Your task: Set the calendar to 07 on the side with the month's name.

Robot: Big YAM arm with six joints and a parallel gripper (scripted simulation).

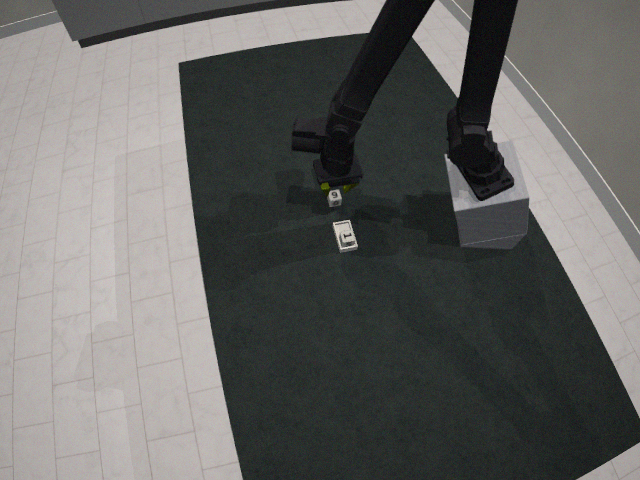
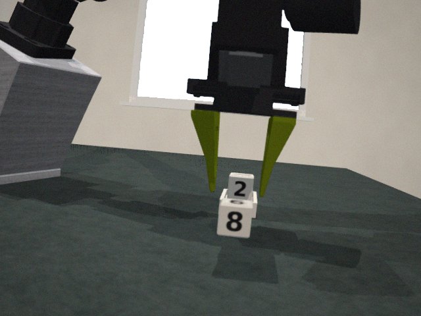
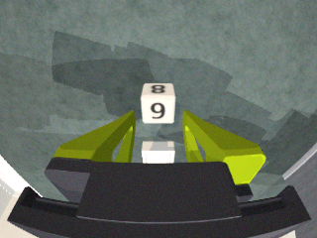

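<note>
A white tray [image 1: 343,229] lies flat on the dark mat. One white cube [image 1: 348,239] stands in its near half with 1 on top; the exterior view shows a 2 on its side [image 2: 239,186]. The tray's other half is empty. A second cube [image 1: 334,197] [image 2: 234,219] stands on the mat just beyond the tray's end, apart from it, with 9 on top and 8 on one side. My gripper [image 2: 236,193] points down and hovers just above this loose cube [image 3: 158,103]. Its green fingers are apart with nothing between them. I cannot see the month's name.
The arm's base stands on a grey block [image 1: 488,206] to the right of the tray, seen at the left in the exterior view [image 2: 37,115]. Pale floor tiles surround the mat.
</note>
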